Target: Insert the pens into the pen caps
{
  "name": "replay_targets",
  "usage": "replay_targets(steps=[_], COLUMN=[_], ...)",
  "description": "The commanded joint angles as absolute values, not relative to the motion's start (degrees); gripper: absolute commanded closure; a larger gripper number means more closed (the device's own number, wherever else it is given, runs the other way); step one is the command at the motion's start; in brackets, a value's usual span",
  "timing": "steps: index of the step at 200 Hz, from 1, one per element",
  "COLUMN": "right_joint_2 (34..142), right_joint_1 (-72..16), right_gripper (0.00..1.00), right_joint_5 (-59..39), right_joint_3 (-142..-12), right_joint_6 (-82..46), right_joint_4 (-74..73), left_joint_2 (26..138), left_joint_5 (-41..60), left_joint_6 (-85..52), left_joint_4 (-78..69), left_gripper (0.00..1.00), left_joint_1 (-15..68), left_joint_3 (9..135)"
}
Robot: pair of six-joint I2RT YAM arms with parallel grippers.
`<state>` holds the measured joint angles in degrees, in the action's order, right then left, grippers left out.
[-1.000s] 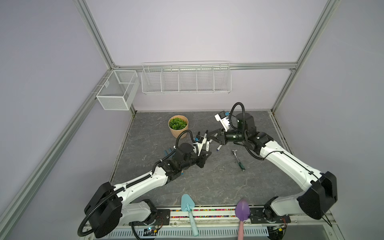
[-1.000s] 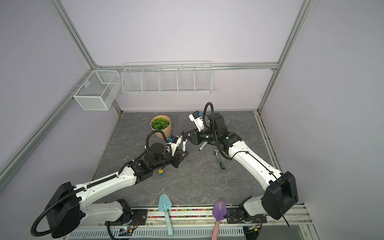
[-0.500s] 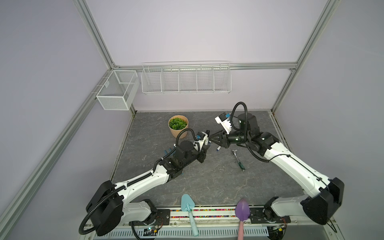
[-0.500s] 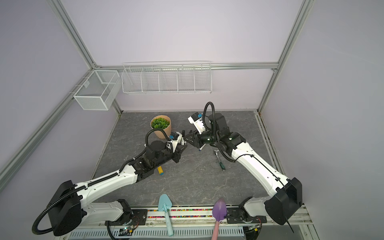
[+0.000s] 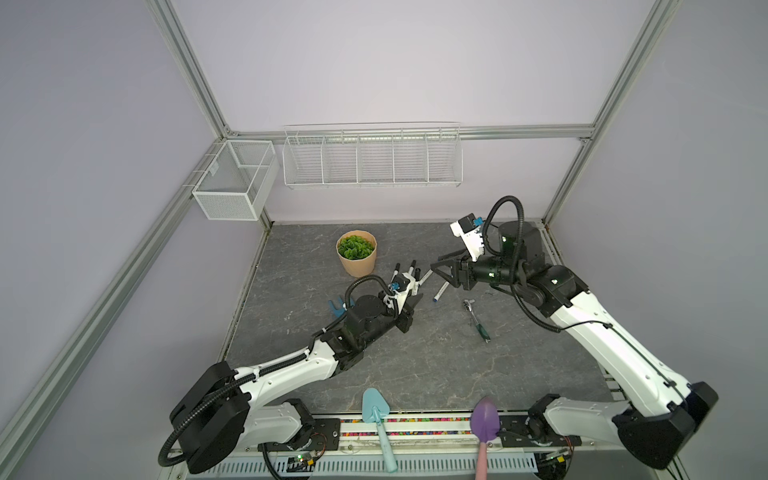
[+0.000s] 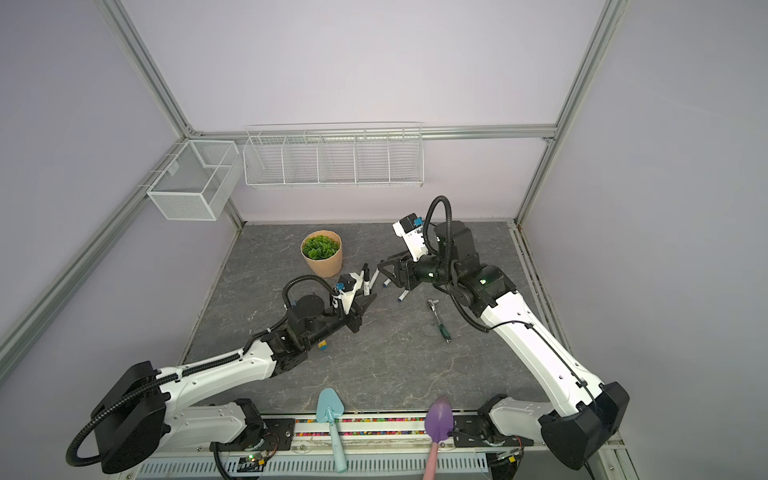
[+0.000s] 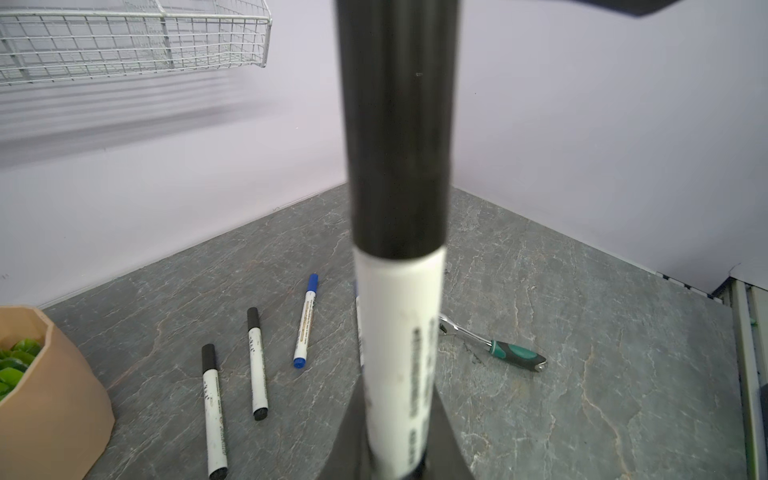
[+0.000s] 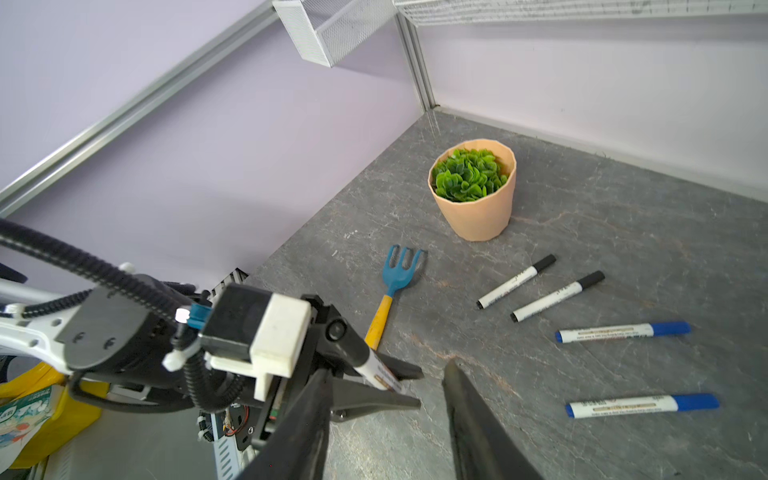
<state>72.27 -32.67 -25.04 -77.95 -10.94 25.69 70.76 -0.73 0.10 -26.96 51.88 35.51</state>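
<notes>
Lilac walls and aluminium framing close in a grey, marble-veined bench (image 5: 415, 374), a white wire basket (image 5: 372, 156) hanging on the back wall and a potted plant (image 5: 356, 253) standing beneath it. Above the bench the left pincer (image 5: 415, 298) is clamped on the barrel of a black-capped pen (image 7: 399, 332), the right pincer (image 5: 436, 270) just beside it, jaws apart and empty. Two black-capped pens (image 8: 515, 281) and two blue-capped pens (image 8: 623, 332) lie flat between the pot and a green-handled ratchet (image 5: 478, 322).

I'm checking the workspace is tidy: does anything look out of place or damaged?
Nothing looks spilled or broken. The green-handled ratchet and the blue garden fork lie near the capped pens, though neither belongs to pen capping.
</notes>
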Motion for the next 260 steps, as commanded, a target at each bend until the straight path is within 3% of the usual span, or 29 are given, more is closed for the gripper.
replay_targets(steps=[1, 87, 226, 260], right_joint_2=[74.7, 80.6, 84.1, 85.6], right_joint_1=[-34.0, -38.1, -36.0, -34.8], right_gripper=[0.52, 0.57, 0.92, 0.93], right_joint_5=[-27.4, -30.3, -32.7, -37.4], right_joint_3=[-80.1, -81.1, -76.8, -76.1], right_joint_6=[-11.5, -14.9, -18.6, -17.4], right_joint_4=[23.5, 19.2, 21.9, 27.3], left_joint_2=[70.2, 71.2, 65.9, 66.8], left_joint_5=[-0.1, 0.9, -0.2, -1.1], left_joint_6=[0.5, -1.2, -3.1, -2.1], left_joint_4=[-29.4, -28.2, -32.4, -37.8], left_gripper=[1.00, 1.00, 1.00, 1.00], left_joint_1=[52.5, 52.7, 52.7, 52.7], left_joint_3=[35.5, 37.2, 42.9, 47.4])
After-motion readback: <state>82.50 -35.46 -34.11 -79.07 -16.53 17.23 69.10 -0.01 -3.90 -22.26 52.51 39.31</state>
